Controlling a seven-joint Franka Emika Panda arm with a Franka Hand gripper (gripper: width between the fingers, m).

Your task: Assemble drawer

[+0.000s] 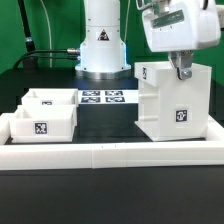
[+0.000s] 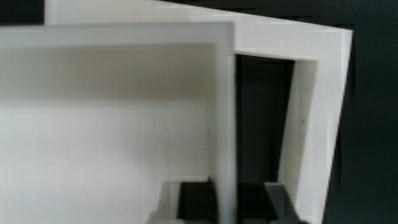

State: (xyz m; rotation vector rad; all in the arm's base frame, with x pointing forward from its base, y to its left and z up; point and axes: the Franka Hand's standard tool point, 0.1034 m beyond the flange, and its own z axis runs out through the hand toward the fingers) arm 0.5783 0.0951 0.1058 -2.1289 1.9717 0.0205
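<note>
White plastic housing (image 1: 172,105) (image 2: 107,130) stands upright at centre right of the exterior frame, tall and boxy, with a black-and-white square tag on each of two visible faces. Two open trays, near tray (image 1: 42,124) and far tray (image 1: 45,99), sit at left of that frame, well apart from the housing. Gripper (image 1: 182,72) (image 2: 235,200) is at the housing's top, jaws narrow astride a thin wall; they clamp it.

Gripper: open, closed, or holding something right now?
Gripper: fingers straddle the top wall of the housing; it is clamped.
</note>
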